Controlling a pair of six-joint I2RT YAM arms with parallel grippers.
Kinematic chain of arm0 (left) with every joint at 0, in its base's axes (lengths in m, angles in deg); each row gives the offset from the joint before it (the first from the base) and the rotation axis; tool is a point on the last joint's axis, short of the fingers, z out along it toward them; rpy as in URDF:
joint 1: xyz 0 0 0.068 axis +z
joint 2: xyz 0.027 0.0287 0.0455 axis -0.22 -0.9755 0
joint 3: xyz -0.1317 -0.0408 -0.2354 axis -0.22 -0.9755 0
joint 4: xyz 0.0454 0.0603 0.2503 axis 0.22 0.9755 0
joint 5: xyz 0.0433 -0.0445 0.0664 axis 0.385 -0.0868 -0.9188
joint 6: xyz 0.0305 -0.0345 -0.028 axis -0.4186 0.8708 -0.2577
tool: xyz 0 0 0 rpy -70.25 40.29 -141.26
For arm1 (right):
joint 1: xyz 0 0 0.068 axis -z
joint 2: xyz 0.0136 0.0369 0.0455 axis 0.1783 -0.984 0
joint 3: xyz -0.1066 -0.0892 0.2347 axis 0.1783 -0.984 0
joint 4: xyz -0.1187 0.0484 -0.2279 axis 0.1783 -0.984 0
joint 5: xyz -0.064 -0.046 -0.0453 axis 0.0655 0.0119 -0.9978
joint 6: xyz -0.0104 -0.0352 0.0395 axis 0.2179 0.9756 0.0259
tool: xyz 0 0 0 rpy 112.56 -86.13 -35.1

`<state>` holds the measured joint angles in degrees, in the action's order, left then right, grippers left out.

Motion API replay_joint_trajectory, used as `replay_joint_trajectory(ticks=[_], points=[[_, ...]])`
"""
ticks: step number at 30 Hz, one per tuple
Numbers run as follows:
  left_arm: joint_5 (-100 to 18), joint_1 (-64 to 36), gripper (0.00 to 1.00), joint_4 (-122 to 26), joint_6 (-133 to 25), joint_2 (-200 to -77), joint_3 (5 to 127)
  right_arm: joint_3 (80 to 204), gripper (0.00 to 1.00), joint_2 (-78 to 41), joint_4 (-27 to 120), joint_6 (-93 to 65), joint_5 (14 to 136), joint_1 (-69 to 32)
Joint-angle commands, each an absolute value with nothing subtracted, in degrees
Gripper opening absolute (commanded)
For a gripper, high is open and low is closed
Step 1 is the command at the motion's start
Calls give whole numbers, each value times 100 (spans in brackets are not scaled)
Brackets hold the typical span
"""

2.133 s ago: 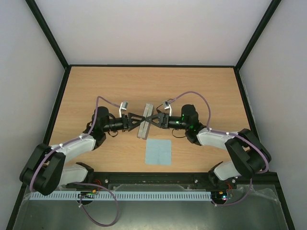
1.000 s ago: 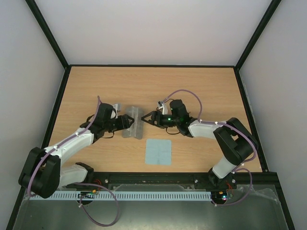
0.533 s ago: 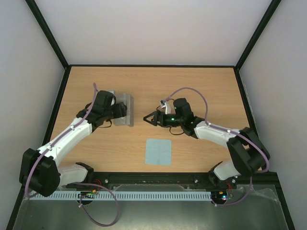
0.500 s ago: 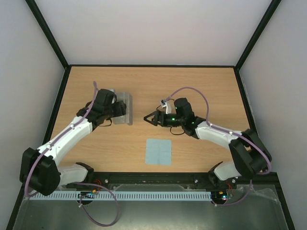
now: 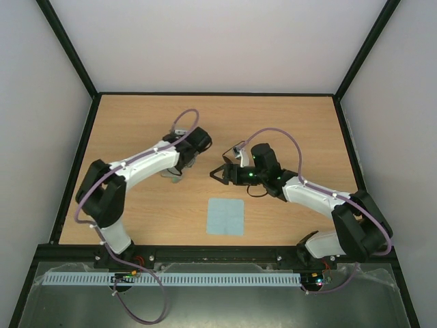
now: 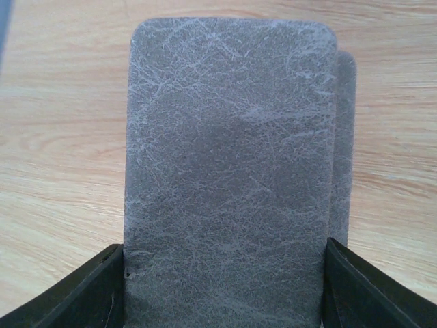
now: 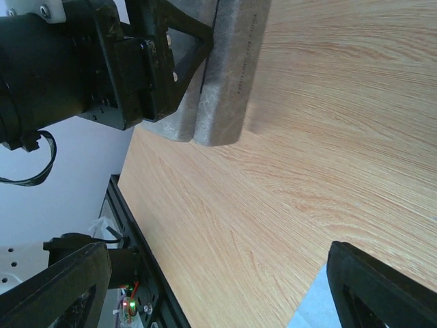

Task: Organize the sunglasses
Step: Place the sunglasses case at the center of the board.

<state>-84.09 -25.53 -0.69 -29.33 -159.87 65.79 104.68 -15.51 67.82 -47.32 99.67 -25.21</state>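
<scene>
From above, your left gripper is clamped on the grey case, left of the middle of the table. Your right gripper hangs at the case's 3 o'clock, apart from it. The blue cloth lies flat at the case's 5 o'clock.

At the left wrist, the case's grey outer face fills your view, pinched between both fingers. Its inside is hidden.

Only the right wrist shows you the case edge-on, its two grey halves pressed shut in the left gripper. The right gripper's own fingers are spread wide, with nothing between them. The sunglasses appear in no view, so you cannot tell whether they are in the shut case.
</scene>
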Motion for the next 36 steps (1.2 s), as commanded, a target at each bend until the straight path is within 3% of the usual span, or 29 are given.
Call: replay_joint_trajectory(ticks=[1, 7, 13, 17, 22, 36], points=[[-9888, -2857, 40, 1366, -2224, -16599, 7313, 10355, 88, -1448, 6704, -4651, 10102, -2436], [-10659, -3099, 44, 2535, -1530, -17939, 8049, 10271, 88, -1405, 6754, -4662, 10245, -2366], [-10773, -3133, 51, 2592, -1528, -18670, 8272, 10249, 88, -1420, 6765, -4655, 10325, -2339], [-10673, -3148, 66, 2378, -1723, -18603, 8344, 10248, 88, -1429, 6774, -4656, 10370, -2339], [-10497, -3215, 77, 2061, -1996, -18268, 8383, 10260, 88, -1431, 6775, -4656, 10413, -2339], [-10106, -3288, 84, 1461, -2474, -18215, 8472, 10260, 88, -1481, 6774, -4644, 10408, -2339]])
